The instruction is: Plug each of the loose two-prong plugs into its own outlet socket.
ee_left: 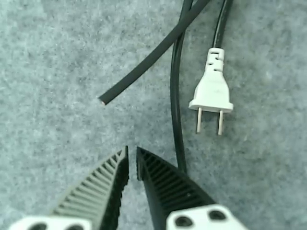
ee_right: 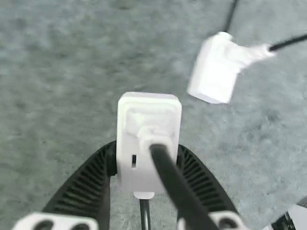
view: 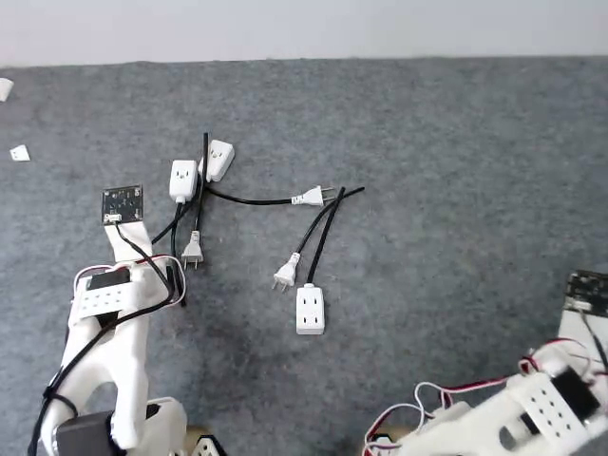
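Note:
Three white two-prong plugs lie loose on the grey mat: one [view: 193,249] by the left arm, one [view: 285,274] mid-table, one [view: 312,197] farther back. A white outlet socket [view: 310,310] lies in the middle, with two more [view: 182,179] [view: 219,159] at the back left. My left gripper [view: 177,285] [ee_left: 132,149] hovers shut and empty just short of the near plug [ee_left: 212,91], whose prongs point toward it. My right gripper [ee_right: 148,148] is shut on a white outlet socket [ee_right: 148,120] with a black cord [ee_right: 168,182] running from it. A second socket block [ee_right: 216,72] lies beyond.
Black cords cross between the sockets, and a cut cord end [ee_left: 103,100] lies ahead of the left gripper. The other arm [view: 532,408] sits at the lower right corner. Small white scraps [view: 19,152] lie at the far left. A pale wall borders the mat's far edge.

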`<move>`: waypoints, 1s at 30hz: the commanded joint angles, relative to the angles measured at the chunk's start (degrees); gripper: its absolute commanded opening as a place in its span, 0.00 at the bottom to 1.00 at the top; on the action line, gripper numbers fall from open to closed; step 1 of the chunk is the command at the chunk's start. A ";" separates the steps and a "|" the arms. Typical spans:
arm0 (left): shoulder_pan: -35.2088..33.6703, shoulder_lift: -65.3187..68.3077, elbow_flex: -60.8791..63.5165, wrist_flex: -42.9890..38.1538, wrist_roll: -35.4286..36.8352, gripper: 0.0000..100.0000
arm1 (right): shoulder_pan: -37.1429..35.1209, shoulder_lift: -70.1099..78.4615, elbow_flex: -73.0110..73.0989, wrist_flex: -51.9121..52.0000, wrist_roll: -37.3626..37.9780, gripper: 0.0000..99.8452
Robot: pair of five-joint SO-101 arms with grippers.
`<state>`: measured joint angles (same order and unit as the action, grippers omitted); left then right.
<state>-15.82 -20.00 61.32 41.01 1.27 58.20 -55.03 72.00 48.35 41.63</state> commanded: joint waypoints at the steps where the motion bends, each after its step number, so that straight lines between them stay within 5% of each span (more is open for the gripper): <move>1: -0.35 0.00 -2.95 -1.14 -0.53 0.03 | 1.89 -1.19 0.18 -3.21 -0.88 0.01; 7: -0.35 0.18 -3.56 -1.14 -0.53 0.03 | 3.03 -1.19 3.34 -8.22 -7.82 0.02; 30: -0.53 0.09 -3.38 -1.14 -0.53 0.03 | 7.25 -1.10 7.74 -16.22 -7.91 0.01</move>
<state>-15.82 -19.82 60.26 41.01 1.27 64.70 -55.03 80.70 33.14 34.33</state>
